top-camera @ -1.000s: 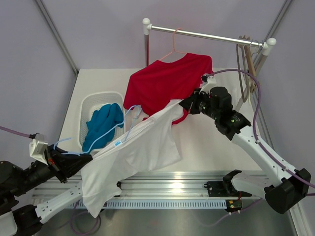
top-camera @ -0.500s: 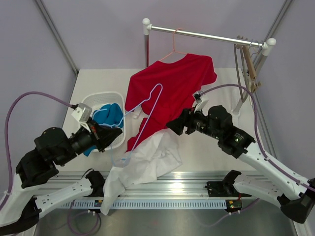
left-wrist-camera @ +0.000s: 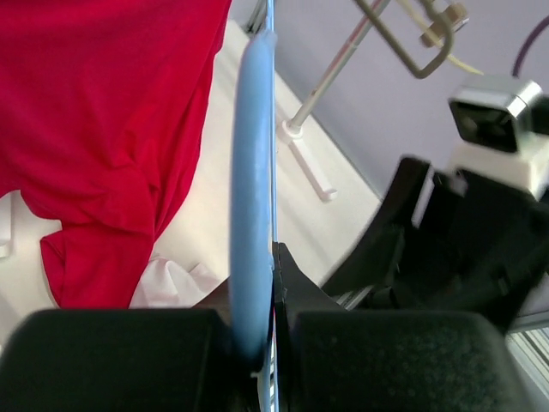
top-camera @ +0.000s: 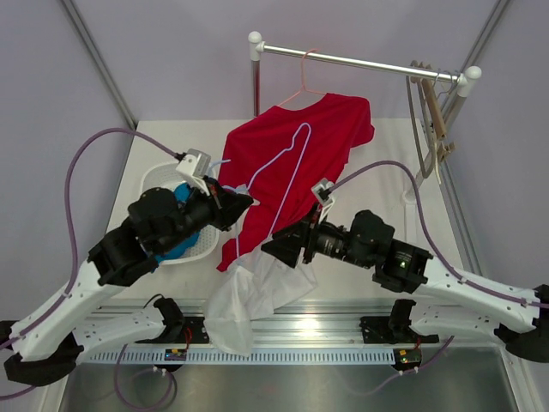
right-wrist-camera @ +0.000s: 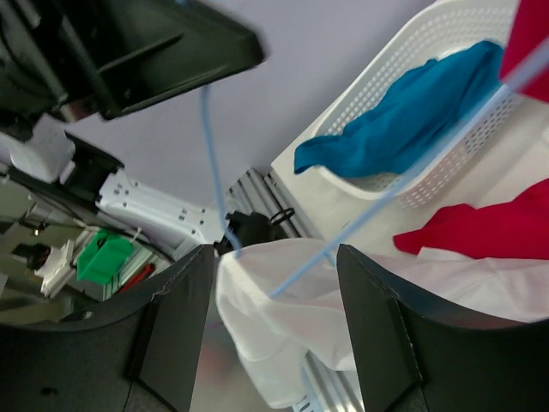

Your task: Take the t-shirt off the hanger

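While your left fingers (left-wrist-camera: 129, 360) pinched the thin pale-blue hanger (left-wrist-camera: 250, 215), your right fingers (right-wrist-camera: 382, 343) stood released above the soft white fabric t-shirt (top-camera: 249, 292), crumpled limp at the near edge of the tabletop (top-camera: 171, 142). It probably handled light and floppy; a bunched fold suited gripping.

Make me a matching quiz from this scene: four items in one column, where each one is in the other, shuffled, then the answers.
1 white t-shirt
2 red t-shirt
3 teal cloth
4 blue hanger

A in the white basket
B hanging from the rail
C clamped in the left end effector
D heaped at the near edge of the table

Pairs: 1-D, 2-B, 3-A, 4-C
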### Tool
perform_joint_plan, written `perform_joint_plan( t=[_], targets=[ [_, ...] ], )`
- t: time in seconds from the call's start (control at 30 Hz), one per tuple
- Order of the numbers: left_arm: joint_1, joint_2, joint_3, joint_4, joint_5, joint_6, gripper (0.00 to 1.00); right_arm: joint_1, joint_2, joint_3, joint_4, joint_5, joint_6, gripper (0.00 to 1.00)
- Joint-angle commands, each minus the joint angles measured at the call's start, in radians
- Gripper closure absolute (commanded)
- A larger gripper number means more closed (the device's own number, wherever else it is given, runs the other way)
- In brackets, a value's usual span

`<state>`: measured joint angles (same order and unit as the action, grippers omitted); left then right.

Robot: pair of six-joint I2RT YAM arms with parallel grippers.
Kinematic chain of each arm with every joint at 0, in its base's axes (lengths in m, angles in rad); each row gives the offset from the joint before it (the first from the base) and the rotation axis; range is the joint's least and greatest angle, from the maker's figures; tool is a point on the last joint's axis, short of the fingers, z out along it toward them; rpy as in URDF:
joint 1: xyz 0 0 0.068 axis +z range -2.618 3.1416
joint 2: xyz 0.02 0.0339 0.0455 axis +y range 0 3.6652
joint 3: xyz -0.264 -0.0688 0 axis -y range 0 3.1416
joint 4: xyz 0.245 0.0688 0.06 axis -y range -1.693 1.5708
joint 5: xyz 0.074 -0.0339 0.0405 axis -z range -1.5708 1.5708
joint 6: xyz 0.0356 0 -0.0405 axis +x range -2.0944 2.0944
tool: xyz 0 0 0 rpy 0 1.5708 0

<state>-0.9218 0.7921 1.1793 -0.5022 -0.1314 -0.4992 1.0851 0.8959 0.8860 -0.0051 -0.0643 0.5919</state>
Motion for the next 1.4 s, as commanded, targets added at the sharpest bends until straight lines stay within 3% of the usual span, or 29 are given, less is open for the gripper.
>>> perform_joint_plan(
  t=[0.0, 0.3, 0.4, 0.67, 0.83, 0.93, 1.0, 1.13, 1.37],
  targets=[
    [0.0, 0.065, 0.065, 0.106, -0.042, -0.025, 1.0, 0.106, 0.047, 0.022, 0.123, 0.121, -0.024, 0.33],
    [0.0, 0.148, 0.132, 0.103, -0.005, -0.061, 1.0, 0.147, 0.219, 0.093, 0.162, 0.187, -0.05, 0.33],
    [-0.002, 0.153, 0.137, 0.103, 0.006, -0.064, 1.0, 0.147, 0.242, 0.088, 0.182, 0.205, -0.034, 0.46],
    [-0.002, 0.157, 0.126, 0.102, 0.041, -0.064, 0.99, 0.148, 0.255, 0.05, 0.289, 0.239, 0.045, 1.0],
    [0.0, 0.11, 0.102, 0.065, 0.061, -0.033, 0.25, 0.147, 0.232, 0.033, 0.329, 0.274, 0.077, 1.0],
    [-0.002, 0.01, 0.056, -0.014, 0.062, -0.027, 0.06, 0.147, 0.235, 0.037, 0.327, 0.293, 0.075, 1.0],
    [-0.002, -0.116, 0.011, -0.129, 0.043, -0.032, 0.01, 0.145, 0.239, 0.054, 0.291, 0.331, 0.057, 1.0],
    [-0.002, -0.18, -0.073, -0.223, 0.067, -0.035, 0.01, 0.131, 0.221, 0.056, 0.272, 0.376, 0.034, 1.0],
    [-0.002, -0.235, -0.24, -0.292, 0.328, -0.053, 0.01, -0.008, 0.198, 0.068, 0.261, 0.298, 0.063, 1.0]
  ],
)
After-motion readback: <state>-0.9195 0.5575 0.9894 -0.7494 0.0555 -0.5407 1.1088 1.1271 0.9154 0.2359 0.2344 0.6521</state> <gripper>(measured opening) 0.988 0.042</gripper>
